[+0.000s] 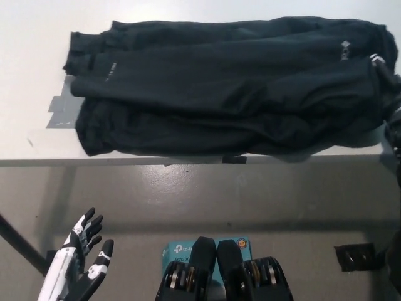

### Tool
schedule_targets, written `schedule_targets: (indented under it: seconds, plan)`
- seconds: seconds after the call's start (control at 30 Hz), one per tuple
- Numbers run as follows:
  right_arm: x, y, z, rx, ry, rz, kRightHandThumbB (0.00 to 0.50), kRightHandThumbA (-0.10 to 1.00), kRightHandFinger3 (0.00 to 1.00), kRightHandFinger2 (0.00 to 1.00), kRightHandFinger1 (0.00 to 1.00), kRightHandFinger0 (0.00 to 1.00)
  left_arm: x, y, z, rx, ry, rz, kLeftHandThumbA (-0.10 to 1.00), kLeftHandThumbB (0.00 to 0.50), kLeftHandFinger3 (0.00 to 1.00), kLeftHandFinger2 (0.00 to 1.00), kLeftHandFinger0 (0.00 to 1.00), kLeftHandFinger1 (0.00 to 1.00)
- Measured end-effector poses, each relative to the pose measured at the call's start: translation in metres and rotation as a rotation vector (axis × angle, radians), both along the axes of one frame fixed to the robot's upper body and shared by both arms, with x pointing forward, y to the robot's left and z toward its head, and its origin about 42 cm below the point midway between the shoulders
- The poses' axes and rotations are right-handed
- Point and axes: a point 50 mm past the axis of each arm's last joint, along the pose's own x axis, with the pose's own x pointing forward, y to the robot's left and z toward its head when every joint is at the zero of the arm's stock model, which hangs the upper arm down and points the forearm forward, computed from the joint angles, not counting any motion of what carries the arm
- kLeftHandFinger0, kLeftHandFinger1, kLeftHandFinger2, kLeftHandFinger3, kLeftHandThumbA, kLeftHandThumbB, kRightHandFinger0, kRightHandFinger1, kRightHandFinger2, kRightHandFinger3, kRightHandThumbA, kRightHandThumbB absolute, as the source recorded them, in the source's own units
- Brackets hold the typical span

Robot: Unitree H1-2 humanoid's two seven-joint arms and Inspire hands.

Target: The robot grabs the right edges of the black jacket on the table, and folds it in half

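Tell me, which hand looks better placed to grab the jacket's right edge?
The right hand: it is already at the black jacket's right edge on the table. The white left hand hangs open, in front of the table, far off.

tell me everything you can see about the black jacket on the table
The black jacket lies across the white table, bunched in long horizontal folds, its lower edge reaching the table's front edge. The fabric looks thin, matte and smooth. A small white logo shows near its right end, where the black right hand meets it at the picture's edge.
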Motion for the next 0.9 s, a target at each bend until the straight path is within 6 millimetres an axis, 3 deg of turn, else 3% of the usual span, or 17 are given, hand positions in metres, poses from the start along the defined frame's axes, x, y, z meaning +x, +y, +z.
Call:
schedule_targets:
  seconds: [0.17, 0.23, 0.3, 0.33, 0.37, 0.43, 0.47, 0.5, 0.53, 0.6, 0.63, 0.77, 0.83, 0.9]
  plan:
    - [-0.001, -0.017, 0.01, -0.009, -0.017, -0.024, 0.035, -0.1, 1.0, 0.63, 0.02, 0.0, 0.001, 0.0, 0.001, 0.007, -0.003, 0.003, 0.75, 0.0, 1.0, 1.0, 1.0, 1.0]
    - [0.0, -0.018, 0.017, -0.041, -0.024, -0.02, 0.05, -0.1, 1.0, 0.57, 0.0, 0.0, 0.002, 0.0, 0.001, 0.009, -0.005, 0.004, 0.76, 0.0, 1.0, 1.0, 1.0, 1.0]
    - [0.002, -0.015, 0.028, -0.081, -0.043, -0.013, 0.079, -0.1, 0.96, 0.63, 0.02, 0.0, 0.003, 0.0, 0.001, 0.012, -0.008, 0.004, 0.76, 0.0, 1.0, 1.0, 1.0, 1.0]
    - [0.004, -0.013, 0.035, -0.105, -0.052, -0.006, 0.106, -0.1, 0.65, 0.68, 0.07, 0.0, 0.003, 0.0, 0.002, 0.012, -0.009, 0.004, 0.76, 0.0, 1.0, 1.0, 1.0, 1.0]
    - [0.006, -0.01, 0.042, -0.136, -0.062, 0.004, 0.127, -0.1, 0.39, 0.8, 0.19, 0.01, 0.003, 0.0, 0.002, 0.013, -0.01, 0.004, 0.76, 0.0, 1.0, 1.0, 1.0, 1.0]
    - [0.013, -0.001, 0.062, -0.226, -0.084, 0.035, 0.095, -0.1, 0.57, 0.78, 0.28, 0.0, 0.003, 0.0, 0.002, 0.014, -0.01, 0.005, 0.76, 0.0, 1.0, 1.0, 1.0, 1.0]
    - [0.016, 0.003, 0.071, -0.266, -0.094, 0.05, 0.182, -0.1, 0.7, 0.83, 0.41, 0.04, 0.003, 0.0, 0.002, 0.015, -0.01, 0.005, 0.75, 0.0, 1.0, 1.0, 1.0, 1.0]
    - [0.019, 0.009, 0.083, -0.32, -0.108, 0.071, 0.134, -0.1, 0.63, 0.77, 0.34, 0.01, 0.004, 0.001, 0.002, 0.015, -0.011, 0.006, 0.75, 0.0, 1.0, 1.0, 1.0, 1.0]
    - [0.022, 0.014, 0.093, -0.359, -0.121, 0.087, 0.109, -0.1, 0.65, 0.76, 0.32, 0.0, 0.004, 0.001, 0.002, 0.016, -0.011, 0.007, 0.75, 0.0, 1.0, 1.0, 1.0, 1.0]
    - [0.028, 0.028, 0.111, -0.439, -0.146, 0.122, 0.081, -0.1, 0.8, 0.74, 0.33, 0.0, 0.005, 0.001, 0.003, 0.016, -0.015, 0.009, 0.75, 0.013, 1.0, 1.0, 1.0, 1.0]
    - [0.03, 0.035, 0.121, -0.476, -0.16, 0.139, 0.104, -0.1, 0.88, 0.74, 0.33, 0.0, 0.005, 0.001, 0.003, 0.017, -0.017, 0.008, 0.77, 0.014, 1.0, 1.0, 1.0, 1.0]
    - [0.037, 0.066, 0.162, -0.564, -0.23, 0.192, 0.108, -0.1, 0.82, 0.76, 0.3, 0.0, 0.006, 0.001, 0.004, 0.018, -0.02, 0.008, 0.77, 0.0, 1.0, 1.0, 1.0, 1.0]
    - [0.039, 0.087, 0.179, -0.594, -0.266, 0.219, 0.116, -0.1, 0.86, 0.72, 0.3, 0.0, 0.006, 0.001, 0.004, 0.018, -0.021, 0.007, 0.77, 0.0, 1.0, 1.0, 1.0, 1.0]
    - [0.039, 0.108, 0.191, -0.619, -0.299, 0.248, 0.126, -0.1, 0.9, 0.8, 0.31, 0.0, 0.007, 0.001, 0.004, 0.018, -0.022, 0.005, 0.77, 0.0, 1.0, 1.0, 1.0, 1.0]
